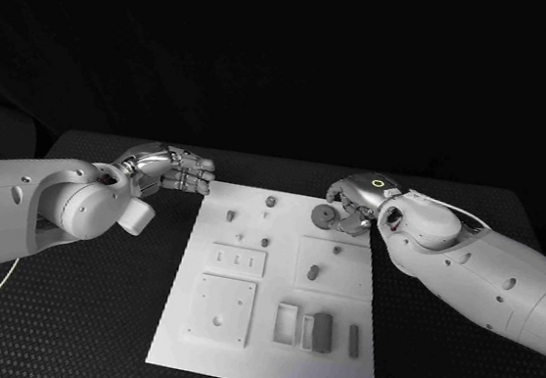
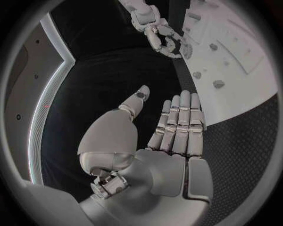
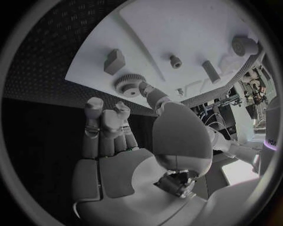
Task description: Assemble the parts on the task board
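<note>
The task board [image 1: 268,342] lies in the middle of the black worktop [image 1: 76,333], running from the centre of the head view down towards its lower edge. At the board's upper right edge sits a small grey toothed gear [image 1: 326,217], and the right robot hand [image 1: 361,205] is right at it. In the right wrist view the thumb tip appears to touch the gear [image 3: 128,85] while the other fingers [image 3: 105,120] are curled together just short of it; I cannot tell whether the gear is truly pinched or only touched.

The left robot hand [image 1: 173,168] hovers off the board's upper left corner, holding nothing; in the left wrist view its fingers [image 2: 179,120] lie straight and close side by side, with the thumb apart.

The gear looks rigid, light and hard, probably moulded plastic. Its teeth should give fingertips some bite on the rim, so a pinch across the rim, thumb opposite a finger, seems the best hold. Its flat faces may be slick, and being so light it could skid or tip if pushed from one side only.
</note>
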Motion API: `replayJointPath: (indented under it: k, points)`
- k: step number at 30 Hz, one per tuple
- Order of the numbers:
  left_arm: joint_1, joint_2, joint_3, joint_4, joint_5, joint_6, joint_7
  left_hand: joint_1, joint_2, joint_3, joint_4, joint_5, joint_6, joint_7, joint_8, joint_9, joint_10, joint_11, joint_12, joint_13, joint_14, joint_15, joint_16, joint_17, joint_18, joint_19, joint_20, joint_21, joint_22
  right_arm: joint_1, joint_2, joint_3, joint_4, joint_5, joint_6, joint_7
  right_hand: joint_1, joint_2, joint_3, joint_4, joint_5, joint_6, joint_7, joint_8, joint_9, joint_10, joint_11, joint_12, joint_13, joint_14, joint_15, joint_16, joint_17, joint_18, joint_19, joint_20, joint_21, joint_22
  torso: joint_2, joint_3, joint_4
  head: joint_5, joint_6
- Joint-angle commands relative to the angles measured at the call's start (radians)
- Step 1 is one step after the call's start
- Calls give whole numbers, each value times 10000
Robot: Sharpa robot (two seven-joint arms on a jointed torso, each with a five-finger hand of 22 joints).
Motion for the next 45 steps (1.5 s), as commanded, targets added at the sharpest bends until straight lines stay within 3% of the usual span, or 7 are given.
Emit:
replayJointPath:
  k: [1, 14, 26, 31, 39, 45]
  points:
    - [10, 13, 7, 7, 44, 151, 99, 108, 0, -42, 3, 29, -2, 18, -45, -12, -56, 22, -53, 9, 70, -1, -46, 17, -90, 59, -34, -55, -11, -27, 49, -14, -33, 7, 220, 192, 14, 148, 16, -47, -3, 173, 21, 98, 30, -80, -20, 81, -30, -15, 66, 60, 17, 387, -8, -92, 42, 224, -1, 5, 0, 21, -46]
    - [10, 19, 7, 18, 44, 158, 90, 104, 2, -45, 4, 29, -3, 27, -46, -13, -58, 24, -58, 10, 72, -1, -53, 23, -91, 60, -34, -56, -14, -56, 279, -48, -391, 170, 253, 330, -39, 459, 40, -62, 2, 379, 25, 199, 103, -133, -18, 197, -159, -28, 66, 64, 40, 387, -46, -78, 95, 213, 4, 19, -9, 83, -79]
    - [11, -13, 8, 59, 44, 144, 84, 102, -3, -48, 2, 29, -7, 38, -48, -15, -61, 25, -62, 12, 73, -1, -60, 28, -91, 59, -34, -57, -16, -58, 320, -52, -454, 314, 345, 410, -99, 1119, -10, -262, 0, 553, 31, 239, 147, -210, -12, 349, -338, -51, 73, 67, 68, 387, -126, -59, 158, 213, 6, 23, -18, 94, -125]
    - [12, -26, 8, 65, 44, 146, 65, 103, -5, -49, 1, 29, -7, 41, -49, -16, -61, 26, -64, 12, 74, -1, -63, 30, -91, 59, -34, -57, -17, -58, 327, -52, -449, 396, 405, 426, -194, 1122, -54, -265, -1, 565, 35, 229, 145, -227, -7, 378, -376, -56, 77, 66, 73, 387, -141, -47, 168, 211, 1, 29, -20, 86, -144]
    - [12, -22, 8, 64, 42, 150, 64, 105, -11, -51, -1, 29, -11, 44, -51, -18, -67, 28, -69, 12, 74, -1, -67, 33, -91, 59, -35, -58, -19, -58, 380, -53, -482, 392, 407, 321, -463, 776, -79, -146, 10, 540, 91, 161, 121, -262, 41, 451, -486, -63, 116, 59, 81, 387, -153, -39, 173, 195, -3, 26, -10, 84, -146]
    - [12, -22, 8, 59, 41, 145, 60, 107, -10, -50, -1, 29, -11, 44, -51, -18, -69, 28, -71, 12, 75, -1, -69, 34, -91, 59, -35, -58, -20, -58, 410, -53, -489, 385, 366, 313, -519, 685, -50, -93, 11, 523, 124, 135, 112, -271, 73, 478, -520, -59, 146, 62, 86, 387, -146, -46, 175, 192, -4, 31, -17, 98, -145]
